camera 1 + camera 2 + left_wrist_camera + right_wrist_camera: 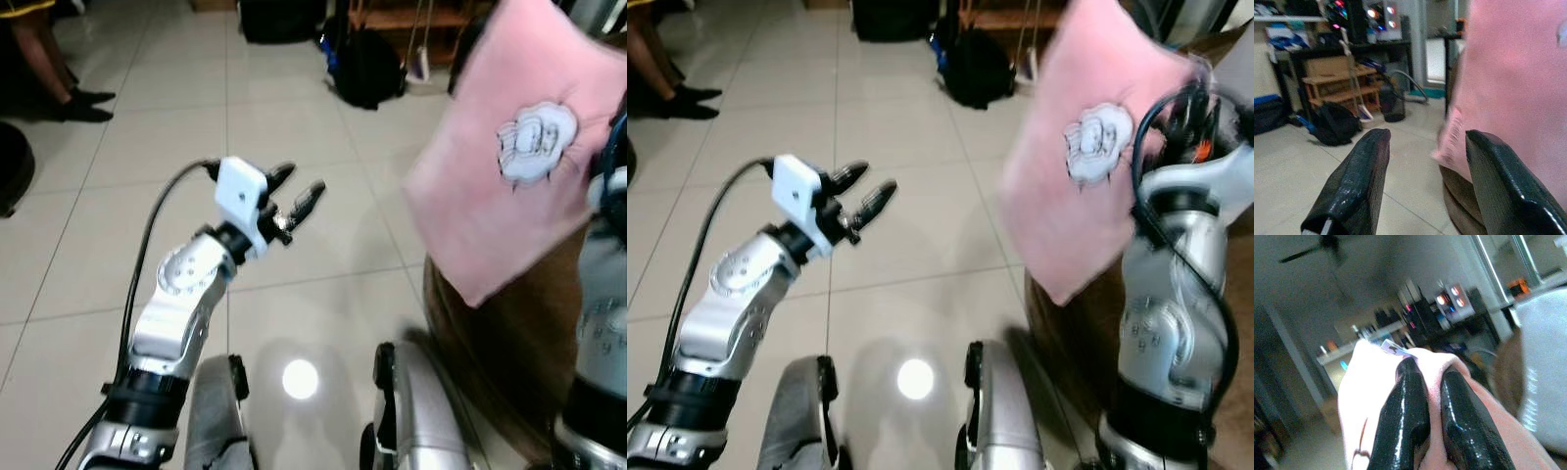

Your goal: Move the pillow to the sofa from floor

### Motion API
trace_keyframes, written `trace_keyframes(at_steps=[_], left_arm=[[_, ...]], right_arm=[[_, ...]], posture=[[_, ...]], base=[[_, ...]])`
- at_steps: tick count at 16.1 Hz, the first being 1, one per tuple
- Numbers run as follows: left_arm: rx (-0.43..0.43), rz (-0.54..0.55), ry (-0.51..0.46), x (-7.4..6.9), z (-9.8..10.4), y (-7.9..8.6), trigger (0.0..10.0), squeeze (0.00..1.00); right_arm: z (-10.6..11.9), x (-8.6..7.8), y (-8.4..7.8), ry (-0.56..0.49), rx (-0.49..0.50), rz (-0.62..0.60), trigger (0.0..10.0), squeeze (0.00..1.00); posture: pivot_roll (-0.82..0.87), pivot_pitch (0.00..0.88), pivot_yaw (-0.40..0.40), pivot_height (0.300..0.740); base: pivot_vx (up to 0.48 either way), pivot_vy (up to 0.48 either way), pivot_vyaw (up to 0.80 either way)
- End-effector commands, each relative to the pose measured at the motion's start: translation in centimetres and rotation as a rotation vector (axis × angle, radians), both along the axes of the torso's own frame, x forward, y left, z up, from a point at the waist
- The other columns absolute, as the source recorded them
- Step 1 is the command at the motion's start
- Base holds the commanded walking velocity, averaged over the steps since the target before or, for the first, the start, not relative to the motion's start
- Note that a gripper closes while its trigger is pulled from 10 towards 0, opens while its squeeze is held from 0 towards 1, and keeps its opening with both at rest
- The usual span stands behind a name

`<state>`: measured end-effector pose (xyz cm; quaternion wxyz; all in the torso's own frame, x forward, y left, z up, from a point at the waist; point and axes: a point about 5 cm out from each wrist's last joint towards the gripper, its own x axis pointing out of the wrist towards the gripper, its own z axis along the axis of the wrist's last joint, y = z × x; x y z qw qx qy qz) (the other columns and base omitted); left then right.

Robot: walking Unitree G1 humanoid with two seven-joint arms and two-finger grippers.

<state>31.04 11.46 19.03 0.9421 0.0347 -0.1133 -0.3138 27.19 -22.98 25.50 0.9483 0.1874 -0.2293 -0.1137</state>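
Left eye view first: I see the pink pillow (509, 147) up in the air on my right side, hanging tilted over a brown edge I take to be the sofa (509, 352). My left gripper (294, 196) is raised over the tiled floor (127, 147), fingers spread and empty, well apart from the pillow. A black bag (367, 64) sits on the floor beyond.

Right eye view: the right arm (1171, 294) rises behind the pillow's edge, and a black cable (1161, 108) loops near the top of it. I judge that the cable could snag the fabric as I swing across.

Left wrist view: both black fingers (1354, 186) stand wide apart with nothing between them, and the pillow hangs just beyond.

Right wrist view: my right gripper (1432, 406) is pinched tight on a fold of the pillow, only a small bunch of cloth between the fingers. That is my main worry: a thin pinch on soft fabric could slide out if I move quickly, dropping the pillow to the floor. Releasing too early, while it overhangs the sofa's edge, could let it tip off.
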Motion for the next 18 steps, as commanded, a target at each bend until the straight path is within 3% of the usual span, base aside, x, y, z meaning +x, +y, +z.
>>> trace_keyframes(at_steps=[1, 5, 9, 18], left_arm=[[0.018, 0.042, -0.012, 0.2, 0.3, 0.1, 10.0, 0.00], [0.064, 0.144, 0.003, 0.5, -0.9, 0.5, 10.0, 0.00], [0.074, 0.168, -0.001, 0.6, -1.2, 0.1, 10.0, 0.00], [0.108, 0.192, 0.009, 0.6, -2.0, 0.0, 10.0, 0.00]], right_arm=[[-1.1, 0.0, 1.5, 0.076, -0.089, 0.028, 10.0, 0.00], [-5.6, 0.2, 3.2, 0.263, -0.088, 0.027, 10.0, 0.00], [-6.1, 0.3, 3.4, 0.285, -0.109, 0.003, 10.0, 0.00], [-6.1, 0.4, 3.7, 0.288, -0.142, -0.006, 10.0, 0.00]], posture=[[0.01, 0.018, -0.007, 0.505], [0.01, 0.020, -0.006, 0.505], [0.01, 0.021, -0.007, 0.520], [0.01, 0.023, -0.014, 0.620]], base=[[0.000, 0.000, 0.00], [0.000, 0.000, 0.00], [0.000, 0.000, 0.00], [0.000, 0.000, 0.00]])
